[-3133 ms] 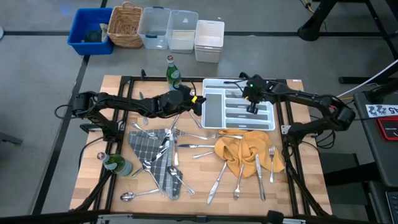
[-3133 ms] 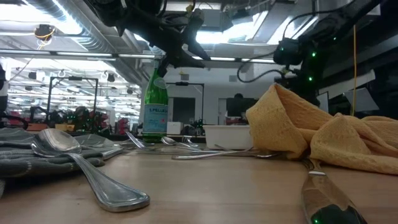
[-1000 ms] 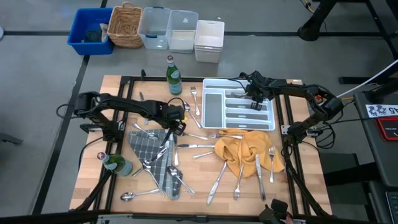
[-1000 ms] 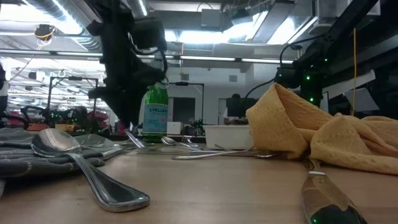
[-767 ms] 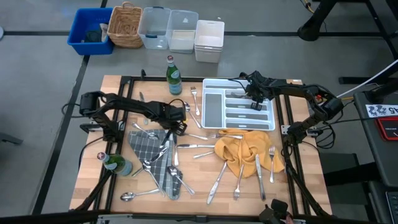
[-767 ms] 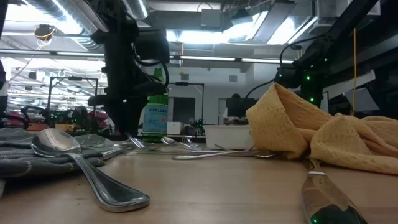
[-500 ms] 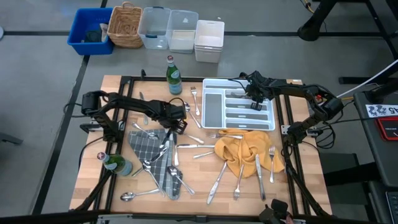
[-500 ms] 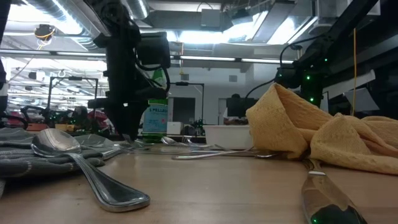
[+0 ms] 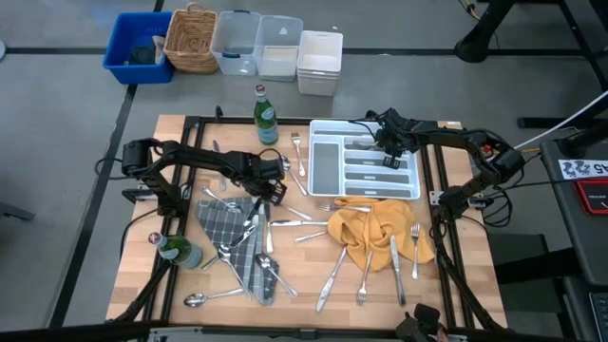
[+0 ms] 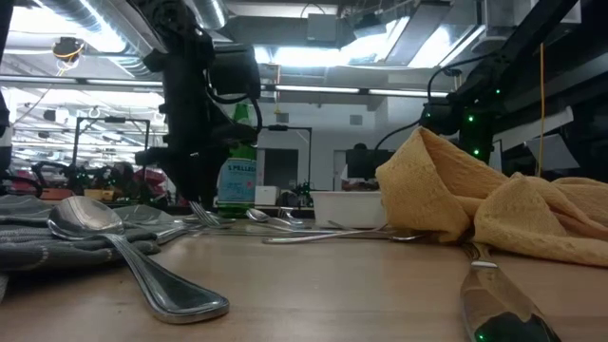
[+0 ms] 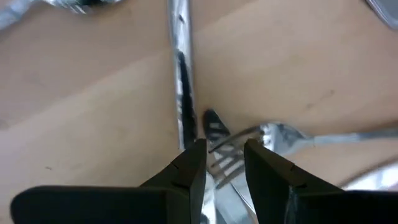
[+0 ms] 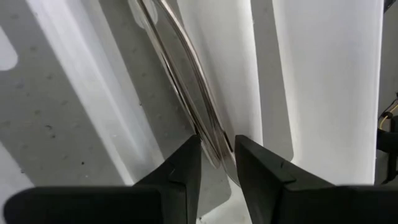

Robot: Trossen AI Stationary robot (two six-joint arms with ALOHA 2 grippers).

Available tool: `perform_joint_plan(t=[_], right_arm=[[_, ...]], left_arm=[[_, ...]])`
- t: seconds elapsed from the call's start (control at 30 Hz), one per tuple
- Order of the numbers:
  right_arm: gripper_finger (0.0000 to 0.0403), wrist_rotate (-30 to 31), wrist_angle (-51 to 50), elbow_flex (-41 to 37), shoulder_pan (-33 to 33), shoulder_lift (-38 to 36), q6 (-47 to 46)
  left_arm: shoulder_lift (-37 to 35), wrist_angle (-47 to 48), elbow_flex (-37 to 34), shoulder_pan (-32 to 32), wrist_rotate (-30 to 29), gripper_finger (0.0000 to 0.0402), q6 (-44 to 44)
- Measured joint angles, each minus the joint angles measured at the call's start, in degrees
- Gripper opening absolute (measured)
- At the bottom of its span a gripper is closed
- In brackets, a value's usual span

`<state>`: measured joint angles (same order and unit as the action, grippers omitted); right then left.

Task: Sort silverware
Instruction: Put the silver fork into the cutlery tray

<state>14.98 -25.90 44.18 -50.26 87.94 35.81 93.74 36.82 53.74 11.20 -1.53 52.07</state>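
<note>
Most of the silverware (image 9: 285,224) was scattered loose over the wooden desk (image 9: 475,285), some pieces lying on a grey checked cloth (image 9: 233,237), some tucked round a crumpled yellow cloth (image 9: 370,228), and a few already in the slots of the white tray (image 9: 328,171). The left pincer (image 9: 275,187) sat low, just off the grey cloth's far corner, between it and the tray. In the wrist view its fingers (image 11: 189,168) were a little apart with a fork (image 11: 233,155) head between them, right beside a knife (image 11: 180,74); I couldn't tell if it was really pinching. The right pincer (image 9: 388,160) hung over the tray, tips slightly spread above a knife (image 12: 186,87) lying in a slot, not clearly gripping it. A green glass bottle (image 9: 265,116) stood just left of the tray.
</note>
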Motion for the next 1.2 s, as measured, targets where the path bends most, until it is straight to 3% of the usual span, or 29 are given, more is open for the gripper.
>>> perform_joint_plan(t=[0.33, 0.63, 1.03, 1.2], right_arm=[[0.0101, 0.0, 0.0, 0.0, 0.0, 0.0, 0.0], [0.0101, 0.0, 0.0, 0.0, 0.0, 0.0, 0.0], [0.0101, 0.6, -3.1, 0.0, 0.0, -6.5, -3.3], [0.0101, -3.4, -5.8, 0.0, 0.0, -10.9, -7.5]], left_arm=[[0.0, 0.0, 0.0, -0.2, 2.1, 0.0089, -0.1], [0.0, -0.2, 0.0, -0.2, 2.2, 0.0007, -2.1], [-0.1, -4.2, 0.1, -0.2, 2.8, 0.0002, -2.7], [-2.2, -5.8, 0.0, -0.2, 2.9, 0.0001, -2.7]])
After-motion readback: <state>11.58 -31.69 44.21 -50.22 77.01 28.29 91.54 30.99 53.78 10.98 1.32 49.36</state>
